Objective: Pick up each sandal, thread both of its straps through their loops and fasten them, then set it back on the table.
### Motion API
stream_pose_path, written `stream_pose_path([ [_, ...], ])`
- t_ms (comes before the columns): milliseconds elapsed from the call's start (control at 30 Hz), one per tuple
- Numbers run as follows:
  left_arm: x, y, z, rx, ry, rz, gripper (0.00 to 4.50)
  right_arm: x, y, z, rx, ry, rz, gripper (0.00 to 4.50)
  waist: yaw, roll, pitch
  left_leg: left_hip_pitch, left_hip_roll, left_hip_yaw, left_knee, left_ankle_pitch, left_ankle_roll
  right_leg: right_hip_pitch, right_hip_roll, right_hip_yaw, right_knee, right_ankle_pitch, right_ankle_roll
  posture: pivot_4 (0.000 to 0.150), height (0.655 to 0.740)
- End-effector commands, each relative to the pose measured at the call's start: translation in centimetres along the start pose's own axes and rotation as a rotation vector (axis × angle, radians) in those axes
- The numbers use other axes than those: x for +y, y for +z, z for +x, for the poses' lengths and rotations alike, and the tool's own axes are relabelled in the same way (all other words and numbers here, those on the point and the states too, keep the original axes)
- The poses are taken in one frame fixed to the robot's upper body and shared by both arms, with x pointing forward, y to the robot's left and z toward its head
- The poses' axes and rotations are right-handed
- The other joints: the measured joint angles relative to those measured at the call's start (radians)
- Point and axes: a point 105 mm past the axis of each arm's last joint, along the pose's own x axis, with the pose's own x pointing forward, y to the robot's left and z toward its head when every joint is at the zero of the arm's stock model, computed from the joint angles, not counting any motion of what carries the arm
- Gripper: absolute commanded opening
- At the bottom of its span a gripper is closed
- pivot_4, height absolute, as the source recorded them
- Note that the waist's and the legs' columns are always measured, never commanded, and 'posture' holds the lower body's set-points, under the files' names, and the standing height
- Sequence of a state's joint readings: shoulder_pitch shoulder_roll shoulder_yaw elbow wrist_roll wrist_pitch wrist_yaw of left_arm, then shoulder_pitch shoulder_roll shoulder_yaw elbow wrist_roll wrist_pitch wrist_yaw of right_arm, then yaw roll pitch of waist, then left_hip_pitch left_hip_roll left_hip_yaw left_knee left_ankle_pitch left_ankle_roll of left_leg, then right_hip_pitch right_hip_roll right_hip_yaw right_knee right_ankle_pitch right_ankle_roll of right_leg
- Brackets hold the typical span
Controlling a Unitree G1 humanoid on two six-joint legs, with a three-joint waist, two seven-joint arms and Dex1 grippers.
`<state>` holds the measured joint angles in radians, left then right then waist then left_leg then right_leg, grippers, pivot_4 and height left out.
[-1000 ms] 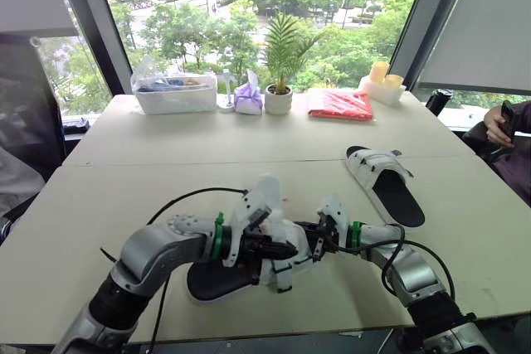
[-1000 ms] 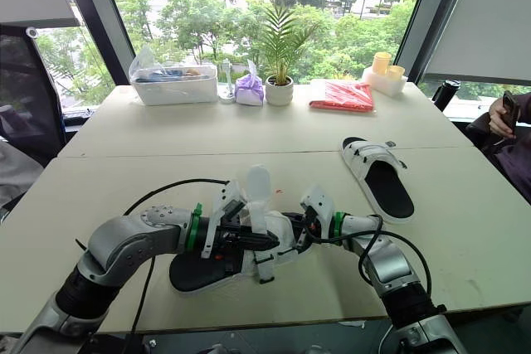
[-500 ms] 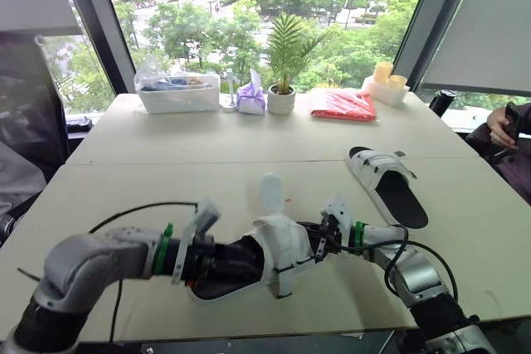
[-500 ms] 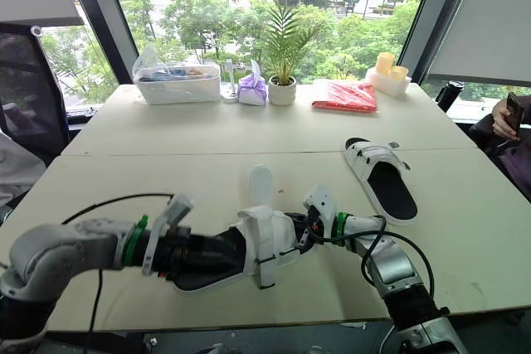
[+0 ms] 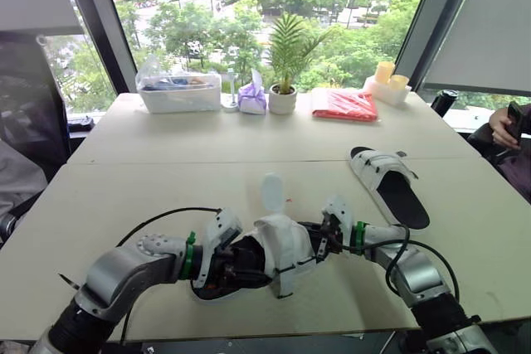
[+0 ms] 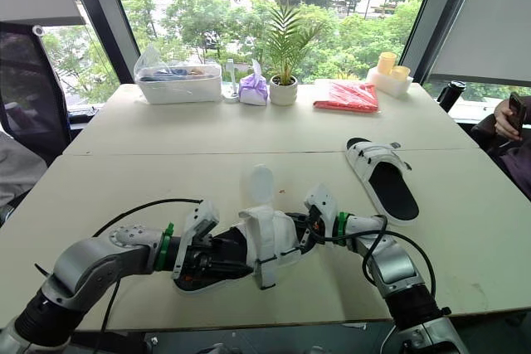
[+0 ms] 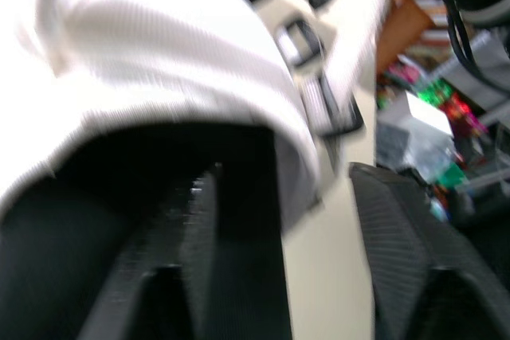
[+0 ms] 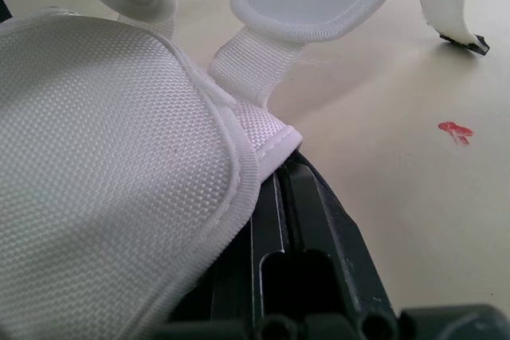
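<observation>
Head eyes overlook table (image 5: 249,147); wrist cameras hug the sandal (image 8: 103,141).

Near sandal (image 5: 278,248) on table (image 5: 124,180), centre, by near edge; L gripper (image 5: 241,258) at its left end, R gripper (image 5: 319,240) at its right; 2nd sandal (image 5: 390,184) farther and to the right, well apart; along far edge, left to right: bin (image 5: 178,91), pouch (image 5: 251,99), plant pot (image 5: 280,101), packet (image 5: 342,105), tub (image 5: 383,87); person's hand (image 5: 500,126) beyond table's right edge.
</observation>
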<state>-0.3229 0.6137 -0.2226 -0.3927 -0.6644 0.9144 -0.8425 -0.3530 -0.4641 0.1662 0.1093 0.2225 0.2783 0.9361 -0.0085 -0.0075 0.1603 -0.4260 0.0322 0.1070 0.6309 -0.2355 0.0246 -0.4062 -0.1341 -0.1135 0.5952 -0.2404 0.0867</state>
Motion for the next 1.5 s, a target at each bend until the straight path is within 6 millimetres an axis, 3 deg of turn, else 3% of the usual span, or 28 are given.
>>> stream_pose_path([
  [33, 0.0, 0.7, 0.3, -0.019, 0.018, 0.051, 1.02, 0.2, -4.3, -0.8, 0.154, -0.036, 0.102, 0.0, 0.0, 0.0, 0.0, 0.0, 0.0, 0.0, 0.0, 0.0, 0.0, 0.0, 0.0, 0.0, 0.0, 0.0, 0.0, 0.15, 0.74],
  [100, 0.2, 0.6, 0.5, -0.015, 0.033, 0.068, 0.08, 0.2, -4.3, -0.8, 0.155, -0.037, 0.102, 0.0, 0.001, 0.0, 0.0, 0.0, 0.0, 0.0, 0.0, 0.0, 0.0, 0.0, 0.0, 0.0, 0.0, 0.0, 0.0, 0.15, 0.74],
  [300, 1.7, 1.2, -0.2, 0.0, 0.101, 0.17, 0.08, 0.6, -4.1, -1.2, 0.154, -0.021, 0.112, 0.0, 0.012, 0.0, 0.0, 0.0, 0.0, 0.0, 0.001, 0.0, 0.0, 0.0, 0.0, 0.0, 0.0, 0.0, 0.0, 0.15, 0.74],
  [400, 3.1, 2.7, -1.4, 0.02, 0.13, 0.287, 0.08, 1.4, -3.9, -1.7, 0.156, 0.019, 0.131, 0.0, 0.023, 0.0, 0.0, 0.0, 0.0, 0.0, 0.001, 0.0, 0.0, 0.0, 0.0, -0.001, 0.0, 0.0, 0.0, 0.15, 0.74],
  [567, 3.8, 4.2, -1.8, 0.04, 0.093, 0.383, 0.08, 1.6, -3.5, -2.0, 0.149, 0.025, 0.15, 0.0, 0.026, 0.001, 0.001, -0.002, -0.001, 0.0, 0.001, 0.0, 0.0, -0.001, 0.0, -0.001, -0.001, 0.0, 0.0, 0.15, 0.74],
  [767, 3.1, 3.1, -1.3, 0.064, 0.02, 0.334, 0.08, 1.0, -3.2, -2.0, 0.137, -0.011, 0.143, 0.0, 0.025, 0.001, 0.001, -0.003, -0.001, 0.0, 0.001, 0.0, 0.002, -0.001, 0.0, -0.002, -0.001, 0.0, 0.0, 0.15, 0.74],
  [867, 2.5, 2.0, -1.2, 0.073, -0.003, 0.294, 0.96, 0.6, -2.9, -1.8, 0.117, -0.041, 0.134, 0.0, 0.024, 0.001, 0.001, -0.003, -0.001, 0.0, 0.001, 0.0, 0.003, -0.001, 0.001, -0.003, 0.0, 0.0, 0.001, 0.15, 0.74],
  [1100, 1.5, 1.7, -1.0, 0.063, -0.023, 0.254, 4.18, 0.5, -2.6, -1.5, 0.104, -0.049, 0.131, 0.0, 0.021, 0.0, 0.001, -0.003, -0.001, 0.001, 0.002, 0.001, 0.004, -0.001, 0.001, -0.003, 0.001, 0.0, 0.001, 0.15, 0.74],
  [1200, 2.3, 1.7, -1.5, 0.066, 0.022, 0.256, 4.18, 0.5, -2.5, -1.5, 0.101, -0.047, 0.13, 0.0, 0.021, 0.0, 0.001, -0.003, -0.001, 0.001, 0.002, 0.001, 0.004, 0.0, 0.002, -0.003, 0.003, 0.0, 0.001, 0.15, 0.74],
  [1333, 3.9, 3.0, -3.7, 0.05, 0.121, 0.26, 4.18, 0.3, -2.1, -1.6, 0.094, -0.054, 0.12, 0.0, 0.02, 0.0, 0.001, -0.003, -0.001, 0.001, 0.002, 0.001, 0.004, -0.001, 0.003, -0.003, 0.003, 0.0, 0.001, 0.15, 0.74],
  [1400, 3.3, 3.3, -4.8, 0.055, 0.118, 0.24, 4.18, 0.3, -2.1, -1.6, 0.094, -0.054, 0.119, 0.0, 0.02, 0.0, 0.001, -0.003, -0.001, 0.001, 0.002, 0.001, 0.004, -0.001, 0.004, -0.003, 0.003, 0.0, 0.001, 0.15, 0.74],
  [1500, 0.4, 2.9, -5.8, 0.078, 0.016, 0.173, 4.18, 0.4, -2.4, -1.5, 0.098, -0.051, 0.124, 0.0, 0.019, 0.0, 0.001, -0.003, 0.0, 0.001, 0.002, 0.001, 0.004, -0.001, 0.004, -0.003, 0.003, 0.0, 0.002, 0.15, 0.74],
])
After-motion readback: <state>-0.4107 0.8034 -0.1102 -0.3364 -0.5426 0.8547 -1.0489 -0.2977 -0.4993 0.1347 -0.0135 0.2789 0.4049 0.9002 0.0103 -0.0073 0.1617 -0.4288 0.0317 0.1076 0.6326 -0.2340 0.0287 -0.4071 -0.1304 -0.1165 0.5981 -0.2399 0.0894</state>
